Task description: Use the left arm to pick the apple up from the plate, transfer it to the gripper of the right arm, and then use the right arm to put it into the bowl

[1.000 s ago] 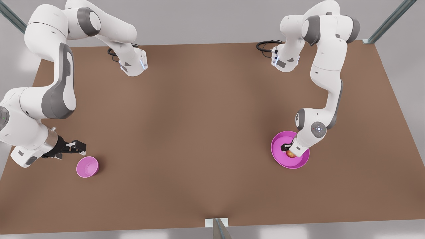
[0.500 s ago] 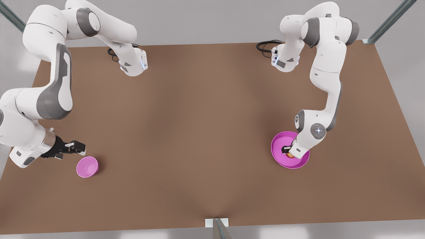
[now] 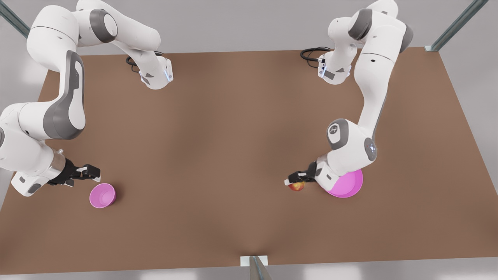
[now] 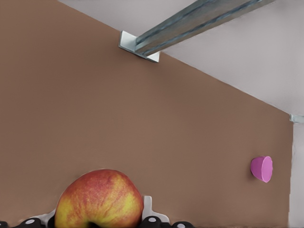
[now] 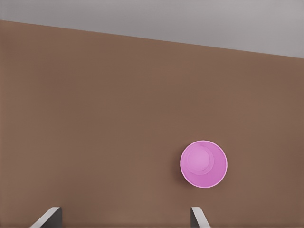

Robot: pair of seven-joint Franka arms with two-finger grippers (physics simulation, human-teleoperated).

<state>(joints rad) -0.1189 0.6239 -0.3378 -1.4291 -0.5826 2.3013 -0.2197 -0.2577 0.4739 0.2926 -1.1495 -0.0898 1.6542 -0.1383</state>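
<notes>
The left gripper clamps the apple, reaching toward 9 o'clock off the plate. The right gripper, fingers spread, waits near the bowl, at its 10 o'clock.

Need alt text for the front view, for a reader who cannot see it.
The left gripper holds the apple just off the plate, toward the front view's left. Across the brown table, the open right gripper waits beside the bowl.
</notes>
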